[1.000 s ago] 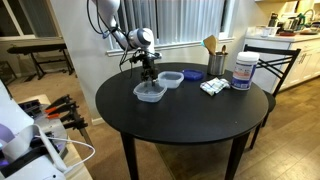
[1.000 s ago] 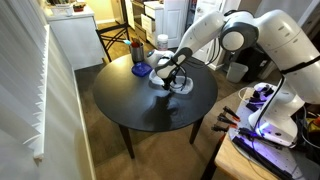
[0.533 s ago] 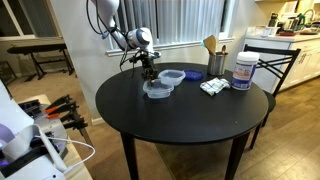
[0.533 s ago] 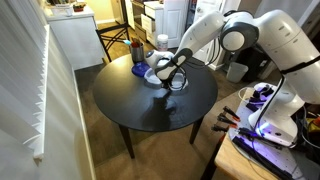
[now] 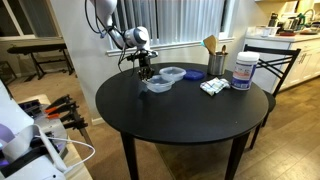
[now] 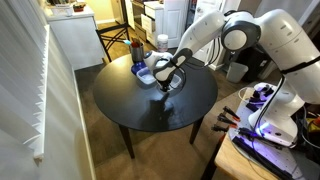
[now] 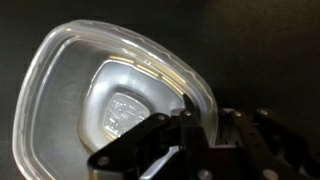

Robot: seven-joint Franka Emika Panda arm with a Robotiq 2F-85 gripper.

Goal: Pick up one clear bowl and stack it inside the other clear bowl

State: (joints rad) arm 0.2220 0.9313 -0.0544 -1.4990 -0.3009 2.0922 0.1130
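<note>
Gripper [image 7: 205, 128] pinches the rim of one clear bowl [image 7: 115, 100], coming down from above it, with the other clear bowl [image 5: 173, 74] close beyond; this thin edge-hold could let it tilt and snag.

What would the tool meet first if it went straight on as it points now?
The tool points down: probably the table, beneath the clear bowl it grips by the rim. The other bowl sits aside. Depth is unclear.
</note>
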